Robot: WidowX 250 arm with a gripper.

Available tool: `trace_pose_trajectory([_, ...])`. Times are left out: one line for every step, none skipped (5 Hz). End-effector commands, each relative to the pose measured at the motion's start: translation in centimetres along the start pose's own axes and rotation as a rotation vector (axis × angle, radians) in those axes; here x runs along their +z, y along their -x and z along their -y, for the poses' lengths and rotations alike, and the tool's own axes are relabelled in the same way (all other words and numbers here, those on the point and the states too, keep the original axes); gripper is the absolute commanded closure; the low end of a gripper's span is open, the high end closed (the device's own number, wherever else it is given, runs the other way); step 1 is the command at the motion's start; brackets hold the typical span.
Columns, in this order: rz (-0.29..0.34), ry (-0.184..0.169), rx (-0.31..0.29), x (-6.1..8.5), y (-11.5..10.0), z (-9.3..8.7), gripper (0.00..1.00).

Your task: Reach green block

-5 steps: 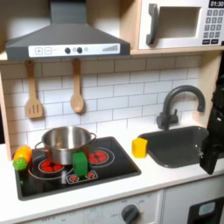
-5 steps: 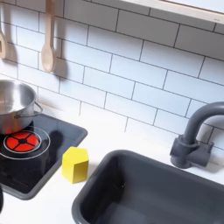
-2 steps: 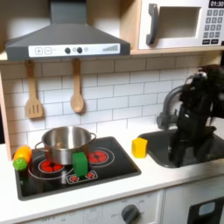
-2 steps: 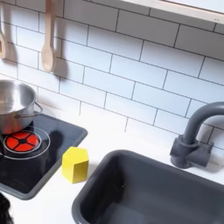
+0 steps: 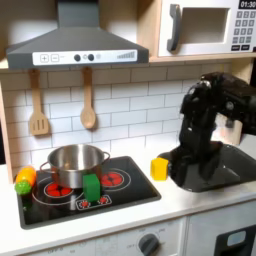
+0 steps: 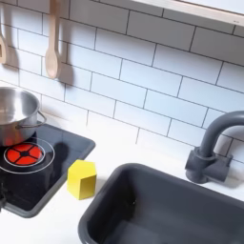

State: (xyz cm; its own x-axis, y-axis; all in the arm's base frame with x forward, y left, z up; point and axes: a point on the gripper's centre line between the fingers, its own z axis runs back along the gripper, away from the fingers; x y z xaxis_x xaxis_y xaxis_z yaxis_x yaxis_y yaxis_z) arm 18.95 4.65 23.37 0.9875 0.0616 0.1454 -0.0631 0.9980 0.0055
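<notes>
So in the first exterior view the black robot arm (image 5: 212,115) has swung further toward the first exterior view's left than it was a moment ago, and it now hangs over the near-left part of the dark grey sink basin (image 5: 232,166), close beside the small yellow cube-like block (image 5: 159,168) on the white tabletop (image 5: 120,215). Its tool (image 5: 186,168) is just a dark blob down low, so I can't tell whether the jaws are apart or together. The small bright green upright block (image 5: 91,187) hasn't budged: it stands on the black stovetop (image 5: 135,191) at its front, just in front of the shiny steel pot (image 5: 74,165) and well apart from the tool. The lime-green toy fruit with the orange piece (image 5: 24,181) sits at the stovetop's left edge, same as before. In the second exterior view nothing has shifted: the yellow block (image 6: 81,179) stands between the stovetop (image 6: 59,155) and the sink (image 6: 162,214), the steel pot (image 6: 16,114) is on the left, and the grey faucet (image 6: 214,149) is on the right.
</notes>
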Motion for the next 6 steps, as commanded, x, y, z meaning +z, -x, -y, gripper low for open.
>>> trace_pose_trajectory([0.014, -0.019, 0.011, -0.4, -3.0, -2.4, 0.00])
trace_pose_trajectory([0.016, -0.028, 0.014, -0.9, -4.5, -3.4, 0.00])
trace_pose_trajectory([0.023, -0.038, 0.023, -1.3, -6.3, -4.4, 0.00])
trace_pose_trajectory([0.026, -0.043, 0.028, -1.7, -7.3, -5.0, 0.00])
trace_pose_trajectory([0.038, -0.051, 0.031, -2.0, -9.0, -5.7, 0.00])
trace_pose_trajectory([0.045, -0.057, 0.042, -2.4, -10.1, -6.4, 0.00])
